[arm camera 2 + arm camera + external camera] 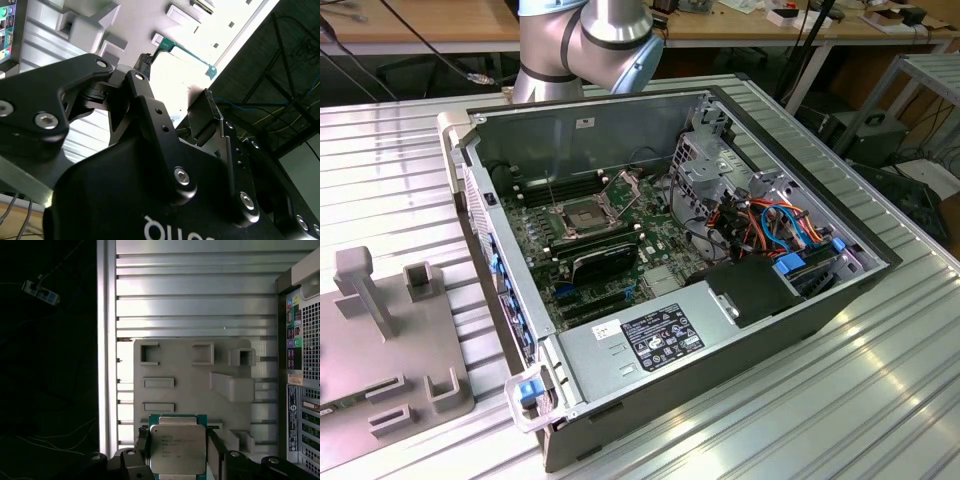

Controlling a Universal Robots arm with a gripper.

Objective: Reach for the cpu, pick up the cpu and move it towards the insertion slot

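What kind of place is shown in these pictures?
Probably a robotics or electronics lab: an open desktop computer case sits on a ribbed aluminium table, a robot arm rises beyond it, and wooden workbenches line the back.

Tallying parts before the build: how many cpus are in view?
1. The cpu is at the tool, over the grey tray. The slot in the case looks empty. The tool hides part of the tray; another may lie there.
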